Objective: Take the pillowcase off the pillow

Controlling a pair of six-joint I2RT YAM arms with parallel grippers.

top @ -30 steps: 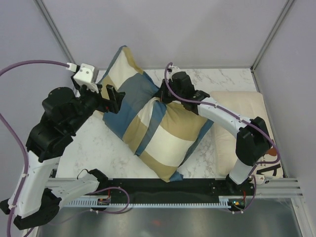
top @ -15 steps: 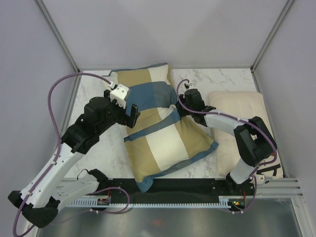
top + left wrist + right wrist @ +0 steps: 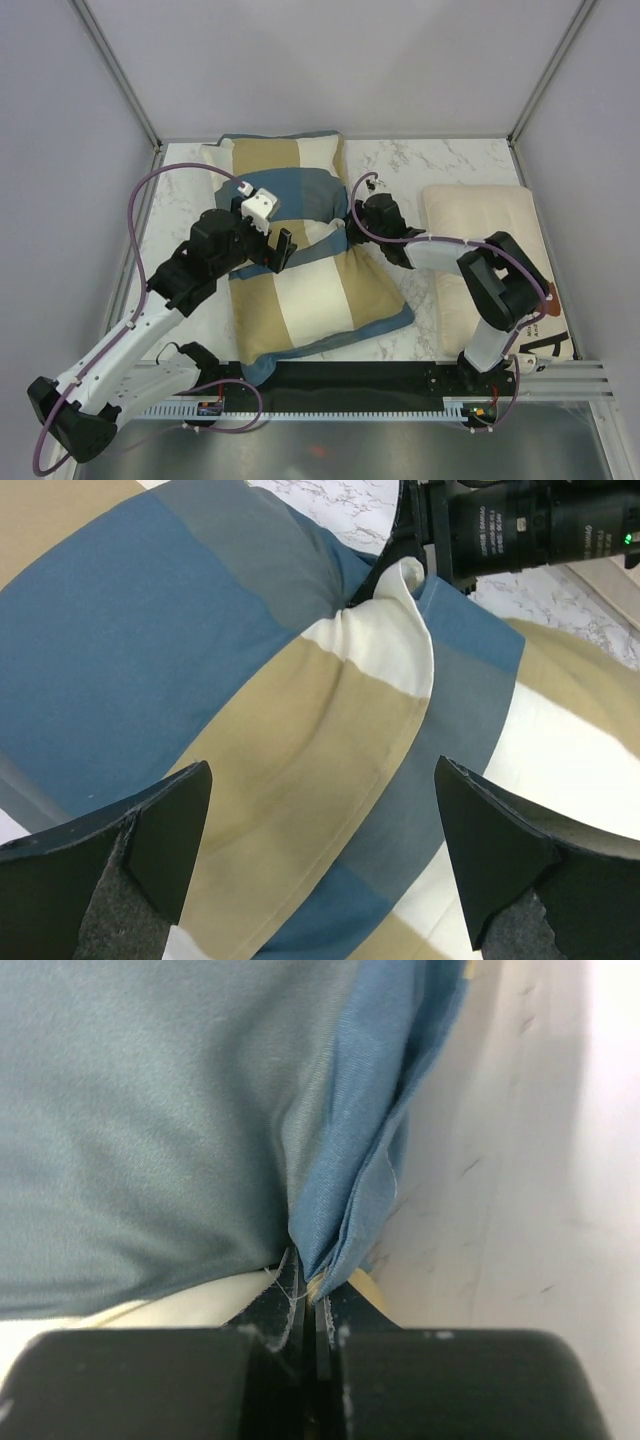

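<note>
Top external: the case (image 3: 310,290) lay centre-left on the desk (image 3: 420,160), stuffed full. The pillow was inside it with none of it showing. The case's long axis ran far to near, with the near end swung a little toward the right arm's base.

Right jaws were clamped together on a pinch of blue fabric at the case's right edge, about mid-length. The right wrist view showed the cloth nipped between closed tips. Left jaws stood wide apart, holding nothing, over the upper middle of the case. The raised fold (image 3: 400,630) that led to the pinch lay ahead of them and slightly right. The left arm was nearer the bulk of the case.

Could not tell which end of the case was open. Likely next need: the left jaws take fabric beside the pinch, or pin the bulk.

For room, there was bare desk left of the case and at the far right. The spare pillow (image 3: 480,215) filled the right side, close to the right arm. Walls were near on three sides.
</note>
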